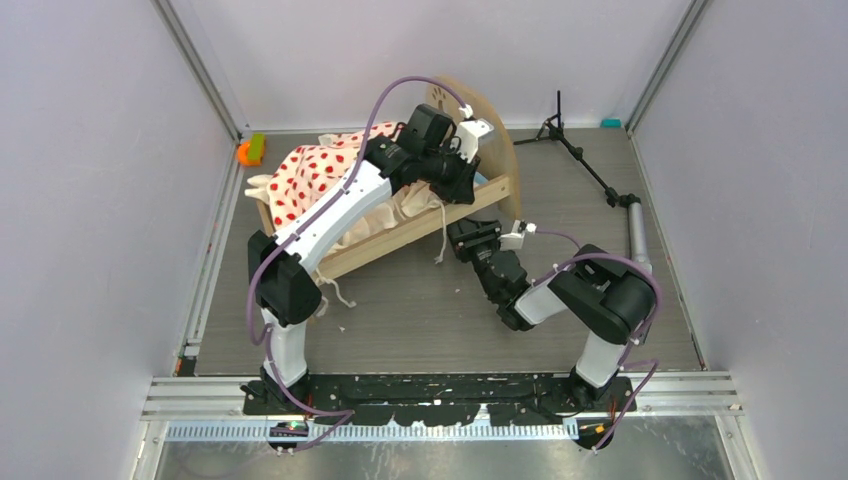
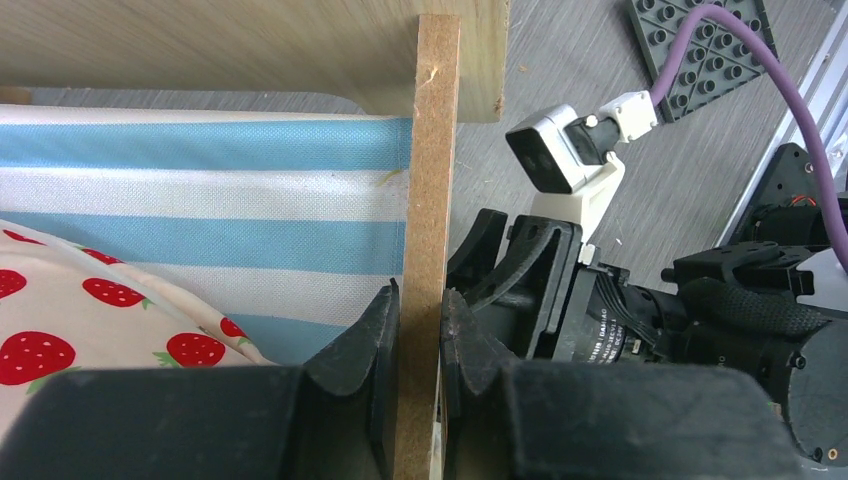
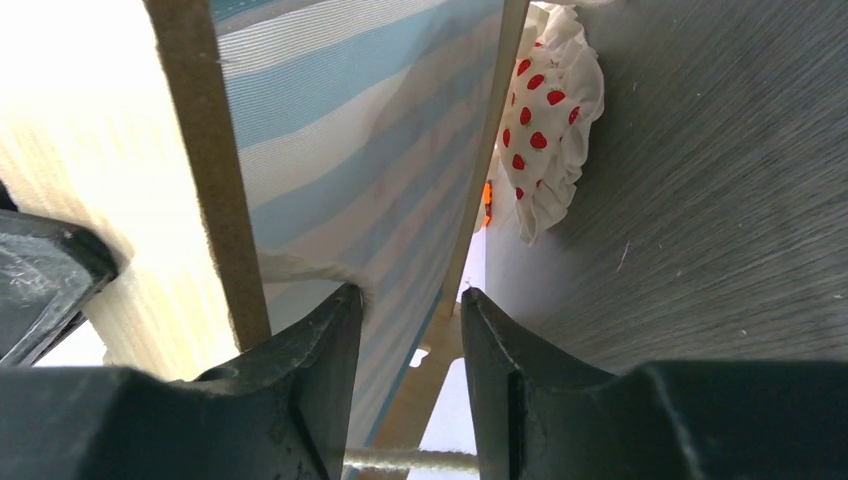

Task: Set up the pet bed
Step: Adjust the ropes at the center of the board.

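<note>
Pet bed (image 1: 390,243), both pincers at its frame.
Left pincer (image 2: 420,305) pinches the side board (image 2: 428,150); right pincer (image 3: 410,300) spread, striped mattress (image 3: 360,130) just ahead.

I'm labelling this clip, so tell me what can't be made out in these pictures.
Top view: the left arm covers most of the blue-white striped mattress.
Right wrist view: glare washes out the light-wood bed frame's left side.
Left wrist view: top edge cuts off the dark studded square mat.

Blue-white striped mattress (image 2: 200,200), cream bedding (image 1: 315,170) (red strawberries)
</note>
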Motion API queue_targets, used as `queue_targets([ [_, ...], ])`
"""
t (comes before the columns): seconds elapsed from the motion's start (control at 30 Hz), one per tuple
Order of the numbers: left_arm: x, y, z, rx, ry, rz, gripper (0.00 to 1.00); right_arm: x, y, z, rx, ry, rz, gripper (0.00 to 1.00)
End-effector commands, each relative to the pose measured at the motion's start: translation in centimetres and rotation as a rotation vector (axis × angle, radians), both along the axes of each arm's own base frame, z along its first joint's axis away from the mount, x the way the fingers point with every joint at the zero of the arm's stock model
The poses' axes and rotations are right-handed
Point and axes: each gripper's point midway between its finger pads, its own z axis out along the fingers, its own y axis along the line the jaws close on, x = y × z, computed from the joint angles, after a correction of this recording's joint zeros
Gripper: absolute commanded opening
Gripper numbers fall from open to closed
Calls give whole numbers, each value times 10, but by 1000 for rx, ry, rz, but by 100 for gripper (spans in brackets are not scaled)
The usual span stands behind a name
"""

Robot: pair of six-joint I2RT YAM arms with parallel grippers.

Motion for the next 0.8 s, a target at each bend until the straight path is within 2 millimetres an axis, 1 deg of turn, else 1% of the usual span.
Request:
queue_targets([
  [0.0, 6, -15, 106, -241, -201, -16, 0, 8, -3, 18, 55, -43, -40, 43],
  [0.17, 6, -15, 108, -244, -203, -15, 0, 4, -16, 1, 25, -9, -76, 26],
  [0.27, 6, -14, 108, -243, -206, -16, 0, 0, -22, -16, 17, 31, -86, 22],
  [0.33, 6, -14, 108, -240, -209, -17, 0, -2, -24, -23, 20, 54, -82, 22],
  [0.37, 6, -14, 109, -240, -211, -17, 0, -4, -23, -24, 15, 54, -76, 23],
  [0.43, 6, -13, 109, -239, -211, -16, 0, -6, -20, -21, 9, 45, -55, 30],
  [0.47, 6, -13, 109, -239, -214, -16, 0, -8, -19, -17, 8, 33, -42, 34],
  [0.53, 6, -13, 110, -238, -216, -14, 0, -14, -17, -9, -20, 2, -15, 39],
  [0.63, 6, -13, 111, -237, -214, -19, 0, -25, -27, -7, -55, -13, -17, 43],
  [0.7, 5, -14, 110, -233, -209, -26, 0, -34, -35, -10, -106, -25, -11, 46],
  [0.77, 5, -14, 109, -231, -207, -29, 0, -43, -38, -14, -155, -30, 12, 49],
])
